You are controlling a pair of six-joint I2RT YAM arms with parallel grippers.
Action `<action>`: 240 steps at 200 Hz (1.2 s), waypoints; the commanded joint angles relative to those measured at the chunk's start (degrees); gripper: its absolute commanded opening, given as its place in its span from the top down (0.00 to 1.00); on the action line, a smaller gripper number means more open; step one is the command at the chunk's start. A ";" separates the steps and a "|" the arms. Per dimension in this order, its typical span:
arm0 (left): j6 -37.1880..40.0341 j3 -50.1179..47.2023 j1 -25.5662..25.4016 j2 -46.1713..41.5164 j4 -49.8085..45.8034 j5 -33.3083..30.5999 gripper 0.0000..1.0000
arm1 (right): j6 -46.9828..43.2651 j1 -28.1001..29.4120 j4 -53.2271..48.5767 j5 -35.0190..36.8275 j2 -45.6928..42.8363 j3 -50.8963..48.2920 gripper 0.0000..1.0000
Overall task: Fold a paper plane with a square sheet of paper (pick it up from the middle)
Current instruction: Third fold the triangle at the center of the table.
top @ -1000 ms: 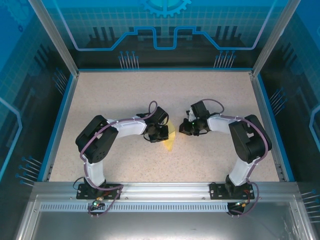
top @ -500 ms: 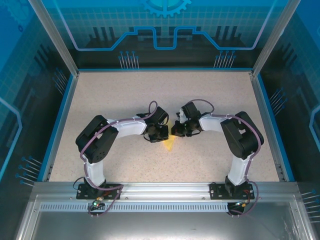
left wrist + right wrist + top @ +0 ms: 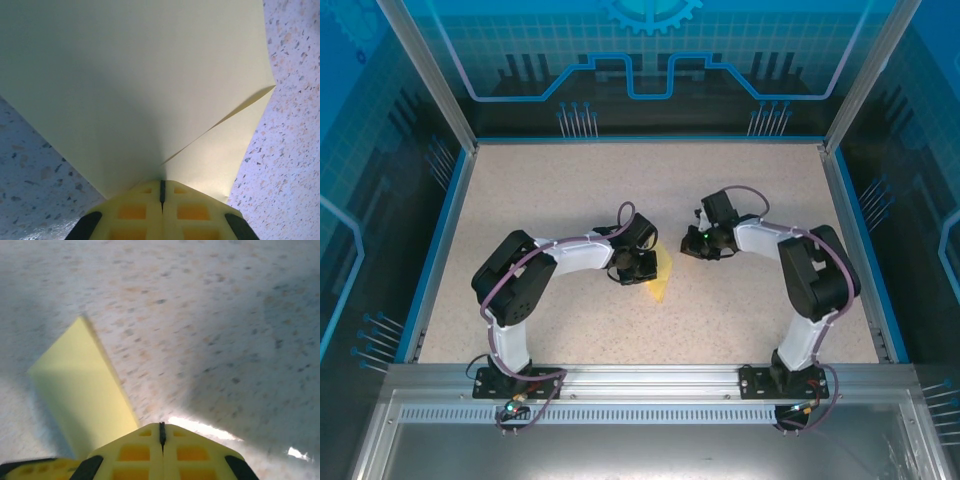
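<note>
The left fingers [image 3: 158,187] were pressed tight together with the folded paper [image 3: 140,75] pinched at their tips. The pale yellow sheet fanned out ahead of them, and a crease ran off from the tips toward the right. The speckled desk [image 3: 30,170] showed on either side of it. The right fingers [image 3: 158,430] were also closed flat against each other but had hold of nothing. They hung over bare desk, with the paper lying near, ahead and to their left.
</note>
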 commanded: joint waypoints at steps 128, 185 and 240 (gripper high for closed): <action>-1.29 -4.52 -0.66 3.97 -5.67 -3.32 1.00 | 7.89 12.49 10.45 -13.60 -5.02 -12.83 1.00; -1.85 -4.41 -0.66 4.19 -6.24 -4.17 1.00 | 6.79 13.33 10.32 -15.21 -2.25 -13.66 1.00; -2.25 -4.52 -0.67 4.45 -6.64 -5.15 1.00 | 5.69 13.68 9.33 -15.74 -2.16 -16.00 1.00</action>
